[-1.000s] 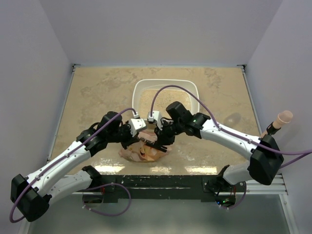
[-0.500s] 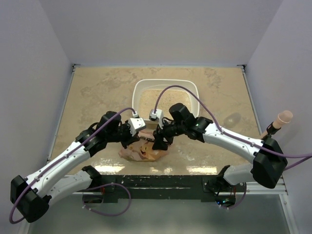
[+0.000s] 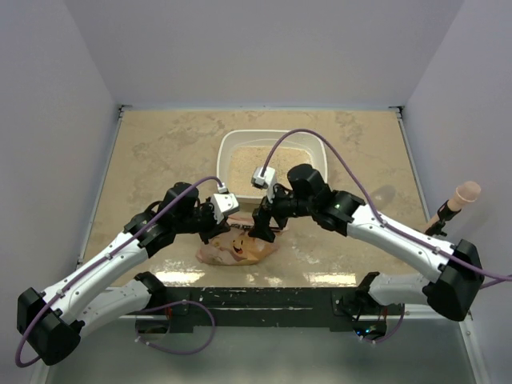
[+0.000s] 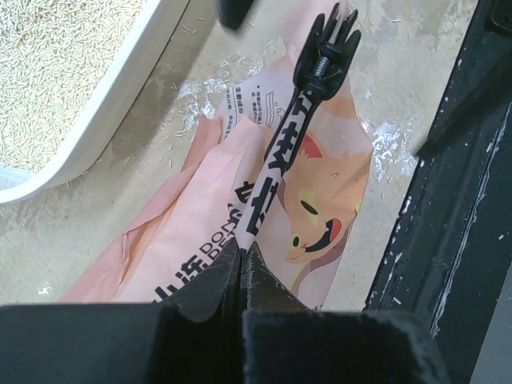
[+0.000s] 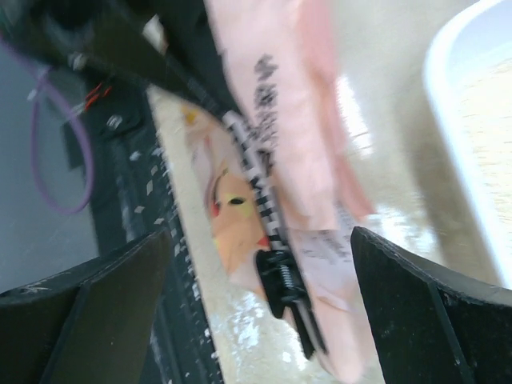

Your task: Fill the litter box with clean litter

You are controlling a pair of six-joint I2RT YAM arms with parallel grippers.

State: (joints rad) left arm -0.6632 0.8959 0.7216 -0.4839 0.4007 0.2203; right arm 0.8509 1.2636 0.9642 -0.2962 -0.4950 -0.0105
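From above, the litter box sits in the far middle of the table. Pale litter covers its floor, and both arms bend inward over a pink-orange bag lying just in front of it, near the table's front edge. The left wrist view shows what that view cannot. The left claw is pinched tight on the near end of a long black-and-white clip at the bag's folded top. The right wrist view is blurred, but its fingers clearly stand wide apart. The right claw hangs over the clip with nothing between its fingers, and it probably touches neither clip nor bag. A strip of tabletop dusted with spilled grains separates the bag from the box's near corner. The bag's other side lies just beside the dark rail at the table's front edge. Open tabletop spreads to the left and right of the box.
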